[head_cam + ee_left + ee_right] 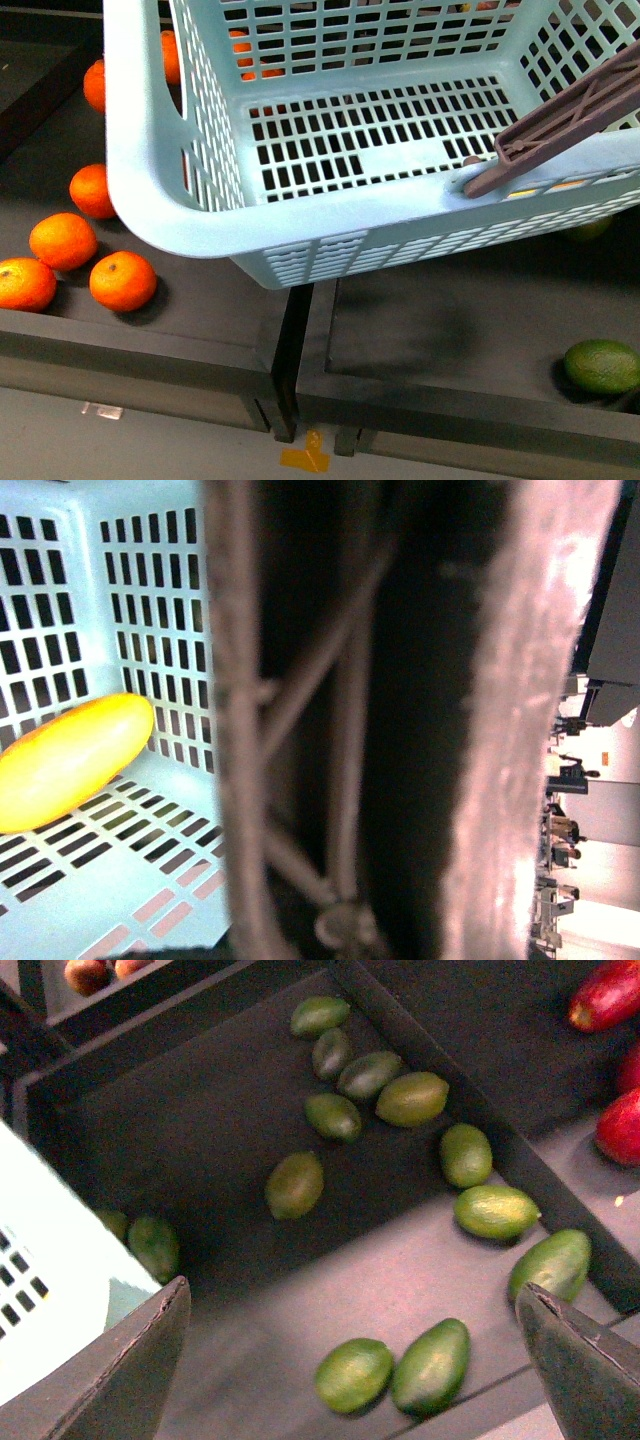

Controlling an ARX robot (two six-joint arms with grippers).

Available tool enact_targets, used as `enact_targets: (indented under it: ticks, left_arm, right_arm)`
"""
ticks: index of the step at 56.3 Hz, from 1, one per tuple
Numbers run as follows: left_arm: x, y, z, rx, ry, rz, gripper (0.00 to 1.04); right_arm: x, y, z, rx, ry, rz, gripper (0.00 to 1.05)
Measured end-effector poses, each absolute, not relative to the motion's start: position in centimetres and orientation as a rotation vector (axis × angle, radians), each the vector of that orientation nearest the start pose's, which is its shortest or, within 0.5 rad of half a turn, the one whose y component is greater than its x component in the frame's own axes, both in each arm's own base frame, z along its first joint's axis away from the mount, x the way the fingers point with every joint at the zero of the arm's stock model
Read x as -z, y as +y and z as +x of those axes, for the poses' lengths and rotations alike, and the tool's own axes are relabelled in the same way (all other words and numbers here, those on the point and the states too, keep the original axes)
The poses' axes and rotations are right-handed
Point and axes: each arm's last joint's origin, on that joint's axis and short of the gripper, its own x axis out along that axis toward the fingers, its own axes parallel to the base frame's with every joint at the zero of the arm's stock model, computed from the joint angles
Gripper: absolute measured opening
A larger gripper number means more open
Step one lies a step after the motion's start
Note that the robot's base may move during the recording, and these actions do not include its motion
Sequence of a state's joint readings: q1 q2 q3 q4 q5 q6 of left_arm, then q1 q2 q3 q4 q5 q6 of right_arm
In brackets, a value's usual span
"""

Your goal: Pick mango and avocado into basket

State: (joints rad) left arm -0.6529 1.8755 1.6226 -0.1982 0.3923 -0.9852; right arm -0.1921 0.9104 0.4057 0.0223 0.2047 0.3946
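Mango (70,760) lies in basket (60,925), end toward wall; right hand (352,1285) released, left hand unclear.

My desk (430,320) is matte black trays side by side, with a scrap of yellow tape (305,459) on the grey strip below. Past my left wrist, a bright blurry room (592,810).

Matt slotted plastic basket (150,200); smooth, glossy mango (70,760)

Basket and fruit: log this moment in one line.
mango: inside basket | basket: raised, tilted over trays | right gripper: open, empty, above green fruits
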Motion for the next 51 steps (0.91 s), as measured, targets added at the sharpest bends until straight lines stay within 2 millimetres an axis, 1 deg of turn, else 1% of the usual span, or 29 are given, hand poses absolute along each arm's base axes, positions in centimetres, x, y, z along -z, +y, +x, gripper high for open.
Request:
enact_targets:
  ticks: [1, 3, 4, 6, 7, 11, 15, 16, 21, 22, 24, 28, 29, 32, 38, 44, 51]
  left_arm:
    - [-31.1, -27.4, 34.0, 0.706, 0.927, -0.814, 0.13]
    - [-31.1, -27.5, 33.9, 0.707, 0.928, -0.813, 0.13]
    - [-31.1, -27.5, 33.9, 0.707, 0.928, -0.813, 0.13]
    - [-31.1, -27.4, 34.0, 0.705, 0.927, -0.814, 0.13]
    - [-31.1, -27.4, 34.0, 0.701, 0.926, -0.815, 0.13]
    - [-31.1, -27.3, 34.1, 0.686, 0.913, -0.81, 0.13]
    - [-31.1, -27.3, 34.1, 0.687, 0.91, -0.807, 0.13]
    - [-31.1, -27.3, 34.1, 0.687, 0.911, -0.807, 0.13]
    - [-31.1, -27.3, 34.1, 0.693, 0.917, -0.81, 0.13]
    - [-31.1, -27.3, 34.1, 0.694, 0.917, -0.81, 0.13]
    - [-31.1, -27.3, 34.1, 0.698, 0.919, -0.811, 0.13]
    - [-31.1, -27.3, 34.0, 0.701, 0.922, -0.811, 0.13]
    - [-31.1, -27.3, 34.0, 0.701, 0.922, -0.811, 0.13]
    - [-31.1, -27.3, 34.0, 0.701, 0.922, -0.811, 0.13]
    - [-31.1, -27.3, 34.1, 0.698, 0.92, -0.811, 0.13]
    - [-31.1, -27.3, 34.1, 0.694, 0.917, -0.81, 0.13]
    - [-31.1, -27.3, 34.1, 0.687, 0.912, -0.808, 0.13]
  right_arm:
    - [-20.2, -4.4, 18.5, 0.484, 0.4, 0.396, 0.96]
    - [-20.3, -5.4, 19.7, 0.495, 0.397, 0.438, 0.96]
    - [-20.2, -6.0, 20.7, 0.491, 0.4, 0.469, 0.96]
    - [-19.9, -6.6, 22.1, 0.474, 0.416, 0.499, 0.96]
    - [-19.5, -6.9, 23.3, 0.478, 0.427, 0.511, 0.96]
    - [-18.1, -8.0, 26.7, 0.518, 0.478, 0.543, 0.96]
    - [-16.4, -8.6, 29.2, 0.573, 0.547, 0.562, 0.96]
    - [-16.1, -8.7, 29.7, 0.58, 0.559, 0.567, 0.96]
    - [-13.1, -8.9, 33.9, 0.656, 0.666, 0.565, 0.96]
    - [-12.2, -8.9, 35.1, 0.671, 0.694, 0.572, 0.96]
    - [-11.3, -8.8, 36.7, 0.684, 0.728, 0.579, 0.96]
    - [-9.8, -8.4, 39.5, 0.695, 0.774, 0.602, 0.96]
    - [-9.4, -8.2, 40.5, 0.703, 0.784, 0.611, 0.96]
    - [-8.6, -7.6, 42.4, 0.707, 0.801, 0.626, 0.96]
    - [-7.1, -6.6, 45.5, 0.715, 0.829, 0.646, 0.96]
    - [-6.0, -6.1, 47.0, 0.73, 0.851, 0.663, 0.96]
    - [-4.9, -6.0, 48.2, 0.767, 0.868, 0.671, 0.96]
